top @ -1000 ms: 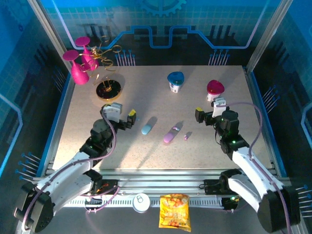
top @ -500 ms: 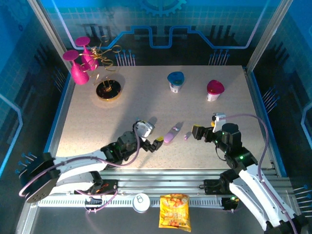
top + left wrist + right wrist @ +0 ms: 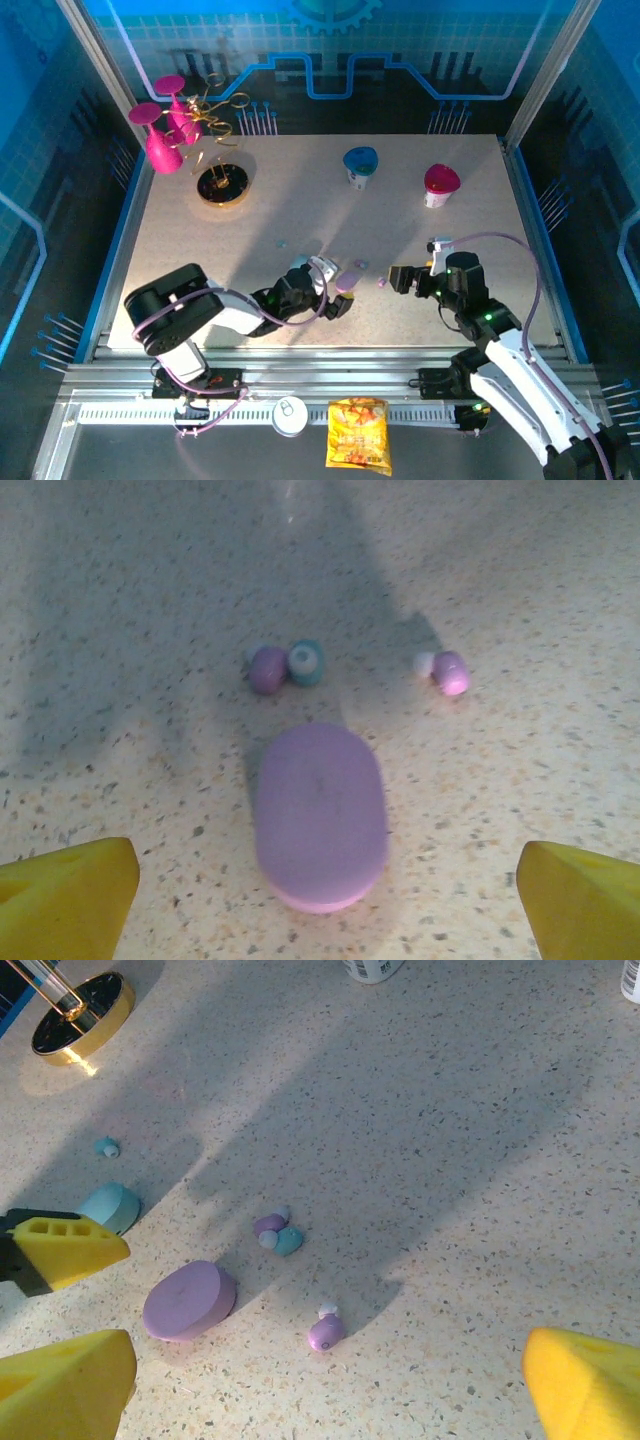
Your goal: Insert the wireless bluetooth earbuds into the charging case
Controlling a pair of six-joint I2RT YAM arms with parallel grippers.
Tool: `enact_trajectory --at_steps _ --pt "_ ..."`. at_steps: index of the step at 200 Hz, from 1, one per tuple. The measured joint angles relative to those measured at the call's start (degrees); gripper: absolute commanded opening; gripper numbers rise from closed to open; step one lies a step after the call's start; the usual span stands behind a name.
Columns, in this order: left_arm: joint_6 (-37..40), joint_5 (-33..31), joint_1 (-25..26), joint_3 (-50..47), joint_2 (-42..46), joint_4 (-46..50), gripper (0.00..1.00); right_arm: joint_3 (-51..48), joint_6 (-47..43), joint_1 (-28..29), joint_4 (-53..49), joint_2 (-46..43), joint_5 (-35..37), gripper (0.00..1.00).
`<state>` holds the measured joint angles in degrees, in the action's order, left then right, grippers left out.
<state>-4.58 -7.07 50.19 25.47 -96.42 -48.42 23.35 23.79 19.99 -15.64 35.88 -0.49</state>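
Lilac charging case (image 3: 320,815) lies flat on the worktop (image 3: 520,780) between the left jaws, spread wide apparently to grip it, while loose earbuds (image 3: 450,673) lie just beyond and the right jaws also gape.

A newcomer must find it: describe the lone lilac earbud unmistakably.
Near the front edge of the table, find the lilac pill-shaped case. Three buds lie close by: the lone lilac earbud sits apart on the right, whereas the other lilac bud touches a teal bud.
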Motion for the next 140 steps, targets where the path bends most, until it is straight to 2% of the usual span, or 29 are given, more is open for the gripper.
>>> enact_trajectory --at_steps 22,54,103,140 --pt "0.0 1.7 -2.1 0.5 -2.7 -2.3 0.92 0.0 0.0 0.1 1.0 1.0 0.0 1.0" --pt "0.9 4.7 -2.4 3.0 -6.8 -4.1 0.89 0.0 0.0 0.3 1.8 2.6 0.0 1.0" --pt "3.2 6.1 -2.6 4.9 -10.3 -5.0 0.72 0.0 0.0 0.3 2.1 2.9 0.3 1.0" --pt "4.6 6.6 -3.2 5.8 -11.5 -4.8 0.66 0.0 0.0 0.3 2.8 2.9 0.5 1.0"
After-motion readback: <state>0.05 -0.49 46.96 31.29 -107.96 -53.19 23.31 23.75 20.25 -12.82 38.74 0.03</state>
